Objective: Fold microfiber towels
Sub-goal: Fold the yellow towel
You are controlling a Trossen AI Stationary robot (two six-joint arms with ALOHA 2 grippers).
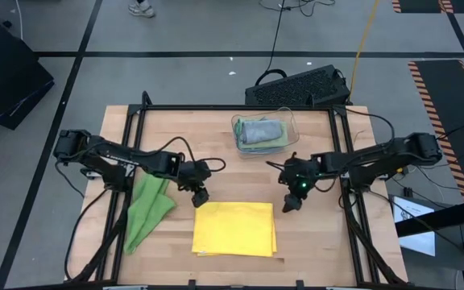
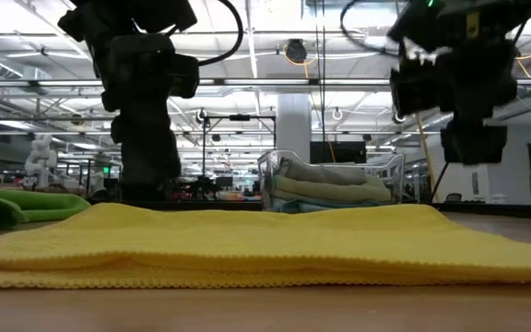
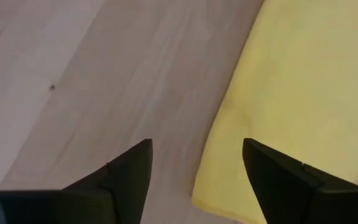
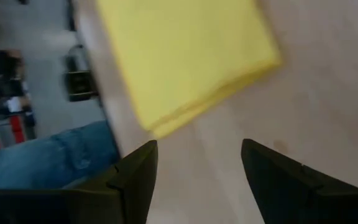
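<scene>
Yellow towel (image 1: 234,229) lies folded near the desk's (image 1: 321,242) front edge; both partly open, empty claws, left (image 1: 200,196) and right (image 1: 291,201), should grip its far corners evenly before folding again.

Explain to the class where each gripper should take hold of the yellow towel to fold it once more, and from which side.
The yellow towel lies flat, already folded, between both open grippers. Probably best: the left gripper takes the far-left corner and the right gripper the far-right corner, descending from above. Both hover just beyond that far edge, so those corners are nearest, and pinching through all layers keeps the fold aligned.
</scene>
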